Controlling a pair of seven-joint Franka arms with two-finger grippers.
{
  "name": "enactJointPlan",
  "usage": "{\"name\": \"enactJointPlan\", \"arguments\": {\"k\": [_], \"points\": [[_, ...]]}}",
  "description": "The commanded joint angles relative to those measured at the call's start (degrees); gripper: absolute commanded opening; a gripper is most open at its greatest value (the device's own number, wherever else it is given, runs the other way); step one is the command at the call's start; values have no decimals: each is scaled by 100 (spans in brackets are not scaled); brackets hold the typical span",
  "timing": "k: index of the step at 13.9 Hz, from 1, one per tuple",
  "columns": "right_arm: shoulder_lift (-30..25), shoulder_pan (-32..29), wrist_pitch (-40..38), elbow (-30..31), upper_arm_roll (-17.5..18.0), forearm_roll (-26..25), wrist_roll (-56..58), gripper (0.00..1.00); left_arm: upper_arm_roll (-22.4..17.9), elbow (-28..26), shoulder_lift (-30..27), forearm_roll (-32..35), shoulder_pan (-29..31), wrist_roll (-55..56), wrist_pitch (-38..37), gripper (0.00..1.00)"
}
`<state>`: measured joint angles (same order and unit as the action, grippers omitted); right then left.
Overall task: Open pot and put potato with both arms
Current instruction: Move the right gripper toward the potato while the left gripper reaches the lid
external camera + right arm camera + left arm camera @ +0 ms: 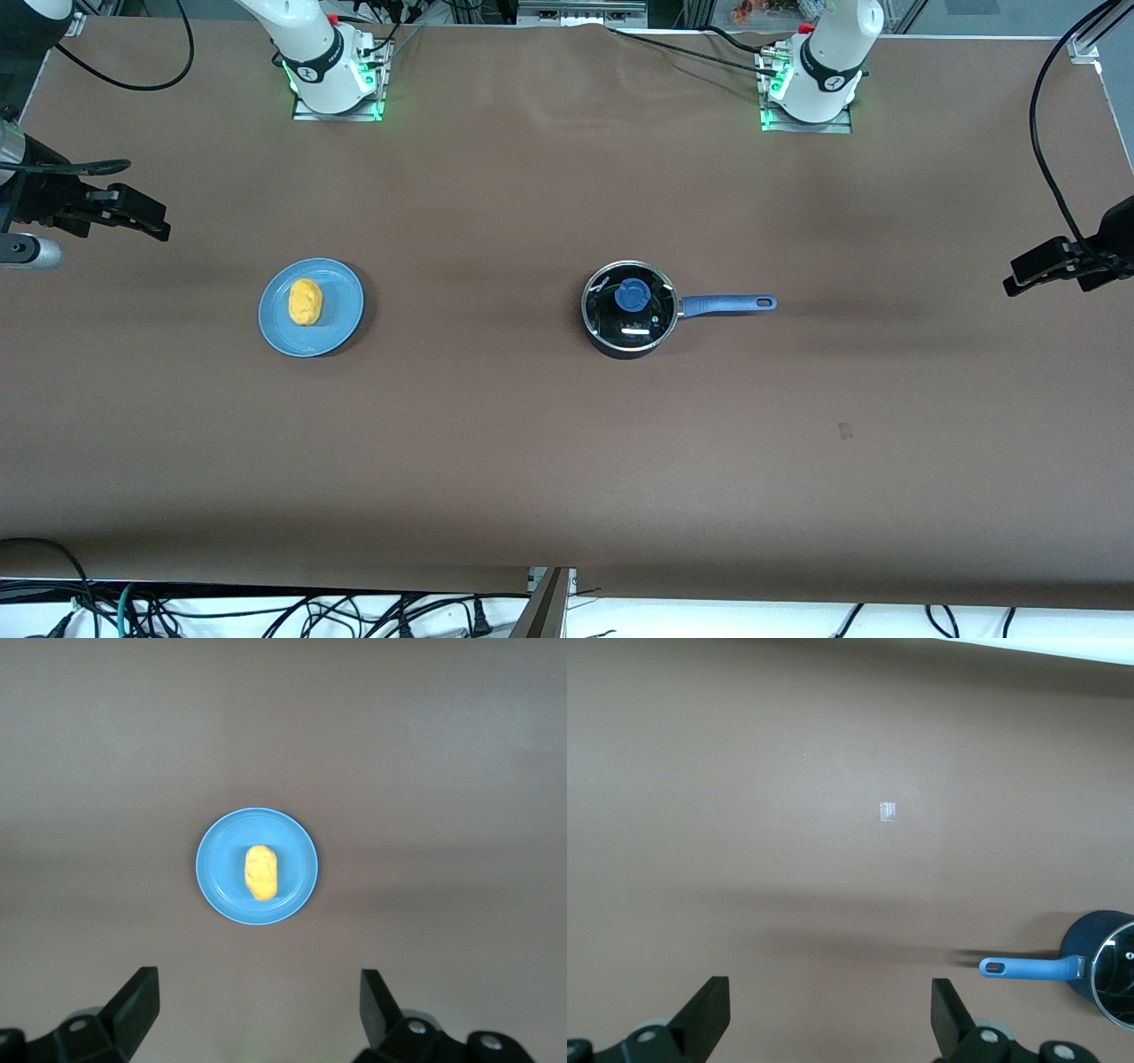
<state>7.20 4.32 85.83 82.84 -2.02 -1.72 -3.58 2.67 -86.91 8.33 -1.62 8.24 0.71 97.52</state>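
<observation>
Left gripper point(831, 1020): fingers spread wide, holding nothing, touching nothing; hangs in the air over the table's edge at the left arm's end; black, wedge-shaped fingertips point(713, 1001)
Right gripper point(259, 1014): equally wide open, empty; up over the table's edge at the right arm's end; same black tapered fingers point(140, 992)
Pot point(629, 310): small round black saucepan, standing near the middle of the table, somewhat toward the left arm's end; long straight blue handle point(726, 305) pointing at the left arm's end
Lid point(630, 307): on the pot, closed; clear glass catching glare, thin metal rim, round blue knob point(632, 294) at centre
Potato point(306, 301): yellow-orange lumpy oval, matte; lies in the middle of the plate, well apart from the pot
Plate point(341, 306): flat, light blue, round, smooth; toward the right arm's end of the table, about level with the pot
Table point(567, 443): brown matte covering, faintly creased; a small pale tape mark point(888, 811) nearer the front edge than the handle
Arm bases: white, black-banded, along the back edge; green lights at their feet
</observation>
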Motion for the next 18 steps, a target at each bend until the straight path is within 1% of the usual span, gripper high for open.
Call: {"name": "enactJointPlan", "arguments": {"k": [1,2,4,6,8,9,10,12,13,15,17,18], "points": [[63,60,-163,-93,70,23,-125,100,-21,96,73,-145,64,-203,-92,100],[80,87,-181,-58,79,5,-161,100,-21,87,81,-137,64,-212,-293,100],[168,87,-6,-49,79,75,-161,100,-12,60,81,-163,55,-203,-426,100],[483,122,537,-40,79,75,-152,100,5,17,99,-172,-32,-238,-671,100],[887,122,960,-49,79,75,-47,100,171,8,178,-172,-251,50,-708,100],[1054,122,1005,-40,79,75,-38,100,277,8,230,-215,-348,339,-708,100],[1195,114,1041,-31,79,75,-47,100,460,8,274,-338,-479,812,-708,100],[1582,140,1189,47,79,67,-47,100,838,16,432,-348,-743,1875,-655,100],[1653,140,1408,248,79,75,-55,100,979,34,546,-356,-875,2289,-594,100],[1680,122,2092,941,79,75,-152,100,1182,25,748,-365,-1261,3080,-235,100],[1636,105,2743,1583,44,84,-170,100,1209,52,1047,-383,-1814,3837,160,100],[1627,96,2981,1873,35,119,-170,100,1209,52,1222,-383,-2078,4014,362,100]]}}
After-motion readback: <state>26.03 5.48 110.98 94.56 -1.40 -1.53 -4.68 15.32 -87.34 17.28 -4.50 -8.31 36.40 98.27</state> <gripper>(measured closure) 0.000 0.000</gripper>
